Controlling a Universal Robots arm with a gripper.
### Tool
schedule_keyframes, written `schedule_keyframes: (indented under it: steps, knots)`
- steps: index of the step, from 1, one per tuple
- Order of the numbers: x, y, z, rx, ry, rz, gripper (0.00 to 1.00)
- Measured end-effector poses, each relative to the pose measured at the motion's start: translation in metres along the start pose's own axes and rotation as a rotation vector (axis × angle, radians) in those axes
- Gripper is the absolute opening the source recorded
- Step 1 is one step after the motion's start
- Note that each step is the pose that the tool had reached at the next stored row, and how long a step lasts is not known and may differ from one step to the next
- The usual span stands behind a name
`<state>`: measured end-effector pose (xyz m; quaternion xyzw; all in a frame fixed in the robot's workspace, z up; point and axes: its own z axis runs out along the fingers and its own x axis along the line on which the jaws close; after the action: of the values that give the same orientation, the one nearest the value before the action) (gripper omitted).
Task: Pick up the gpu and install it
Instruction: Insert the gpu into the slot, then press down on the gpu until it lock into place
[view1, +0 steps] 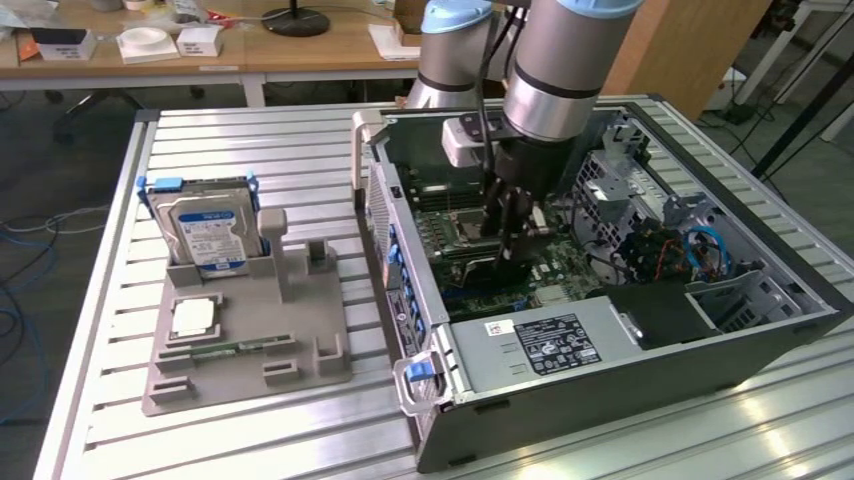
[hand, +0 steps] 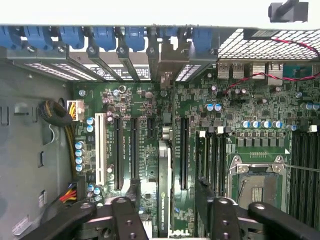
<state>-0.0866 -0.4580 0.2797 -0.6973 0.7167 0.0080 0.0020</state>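
Gripper (hand: 165, 210) hanging over the open computer case (view1: 747, 335) with fingers (hand: 125, 217) spread and released, straddling the graphics card (hand: 164, 190), which is standing edge-on in a motherboard (hand: 150, 125) slot, its long axis running six to twelve o'clock toward the rear brackets.

The computer case (view1: 587, 390) lies open on the table (view1: 240, 440) in the exterior view's right half. Left of it sits a tray (view1: 240, 370) with a hard drive (view1: 207, 235) upright at its rear. Inside the case, at frame centre, the gripper (view1: 514, 245) stands over the motherboard (view1: 461, 225), with the gpu (hand: 165, 190) on edge in a slot between its fingers (hand: 127, 215).
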Motion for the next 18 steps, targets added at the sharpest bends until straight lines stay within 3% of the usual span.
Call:
schedule_keyframes:
  steps: [1,7,9,12,18]
  knots:
    - [0.0000,0.0000,-0.0001,-0.0001,0.0001,0.000,0.56]
    - [0.0000,0.0000,-0.0001,-0.0001,0.0002,0.000,0.25]
    - [0.0000,0.0000,-0.0001,-0.0001,0.0001,0.000,0.25]
    - [0.0000,0.0000,-0.0001,-0.0001,0.0001,0.000,0.11]
    - [0.0000,0.0000,-0.0001,-0.0001,0.0002,0.000,0.11]
